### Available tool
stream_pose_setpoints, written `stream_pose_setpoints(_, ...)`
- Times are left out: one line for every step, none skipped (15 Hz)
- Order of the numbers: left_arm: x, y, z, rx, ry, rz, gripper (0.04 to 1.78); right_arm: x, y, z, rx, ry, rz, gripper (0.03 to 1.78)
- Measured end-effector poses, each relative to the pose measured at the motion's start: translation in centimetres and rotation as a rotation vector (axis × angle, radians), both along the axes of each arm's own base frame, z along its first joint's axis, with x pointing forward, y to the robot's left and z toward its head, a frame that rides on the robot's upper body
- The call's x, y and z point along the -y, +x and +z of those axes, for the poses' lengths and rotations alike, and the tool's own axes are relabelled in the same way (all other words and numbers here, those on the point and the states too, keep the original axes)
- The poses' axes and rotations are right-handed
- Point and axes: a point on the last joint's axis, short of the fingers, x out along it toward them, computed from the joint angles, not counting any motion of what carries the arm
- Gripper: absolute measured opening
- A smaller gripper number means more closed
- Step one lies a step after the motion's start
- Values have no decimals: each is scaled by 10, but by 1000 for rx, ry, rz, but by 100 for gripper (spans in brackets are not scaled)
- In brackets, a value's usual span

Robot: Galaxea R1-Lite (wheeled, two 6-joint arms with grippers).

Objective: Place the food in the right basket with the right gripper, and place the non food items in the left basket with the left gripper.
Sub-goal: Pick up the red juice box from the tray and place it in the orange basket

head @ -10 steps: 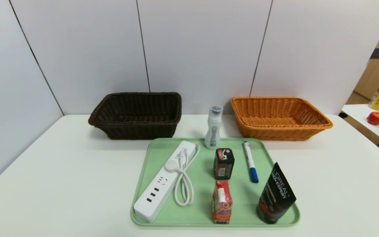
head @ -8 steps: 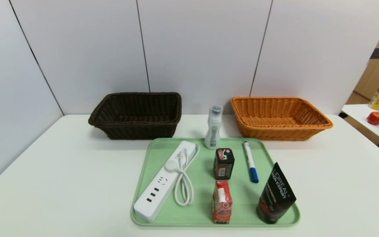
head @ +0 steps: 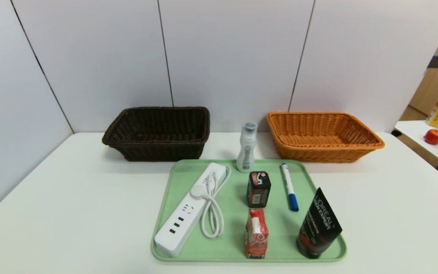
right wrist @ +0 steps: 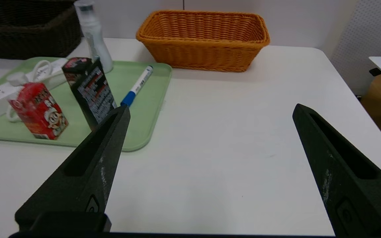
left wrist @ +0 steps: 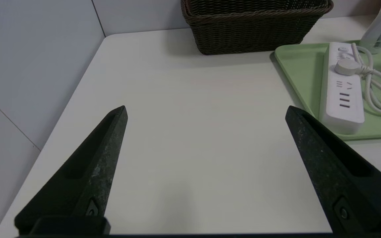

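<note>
Nearest, the left gripper (left wrist: pixel 205 110) and right gripper (right wrist: pixel 210 109) hovered over the white table (head: pixel 51 198), jaws wide apart. On the green tray (head: pixel 234 190), the power strip (head: pixel 190 209) ran 7-to-1 o'clock; the marker (head: pixel 289 187) lay blue cap nearest, beside two upright cartons (head: pixel 258 189). Farthest, both baskets (head: pixel 158 131) sat at 11 and 1.

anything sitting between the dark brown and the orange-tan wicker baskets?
Only the small white bottle with grey cap, standing upright at the green tray's far edge, between the dark brown basket and orange-tan basket; head view.

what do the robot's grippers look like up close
Both look alike: the left gripper and right gripper each have two matte black, long, wedge-shaped fingers tapering to points, with a recessed slot, pale scuff marks, and a small round fastener near the base. No arms or cables show.
</note>
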Motion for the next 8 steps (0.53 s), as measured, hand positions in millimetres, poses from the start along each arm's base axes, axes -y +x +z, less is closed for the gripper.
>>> stream_pose_setpoints(0,5,19,-23,-1,0,169,-1,1,26,-31,1,24,170)
stream_pose_setpoints(0,12,37,-45,0,-1,169,-1,5,53,-62,3,47,170)
stream_pose_setpoints(0,21,55,-62,0,-1,169,-2,11,79,-90,8,68,170)
stream_pose_setpoints(0,33,73,-89,-1,-1,169,-2,21,102,-125,14,84,170)
stream_pose_setpoints(0,46,89,-124,0,-1,169,-2,36,123,-171,22,96,170)
stream_pose_setpoints(0,57,101,-158,-1,-1,169,-2,52,140,-213,32,102,170)
stream_pose_setpoints(1,69,112,-207,0,-6,169,-2,71,154,-258,45,102,170)
stream_pose_setpoints(1,81,119,-259,-2,-17,169,-2,91,165,-307,61,99,170)
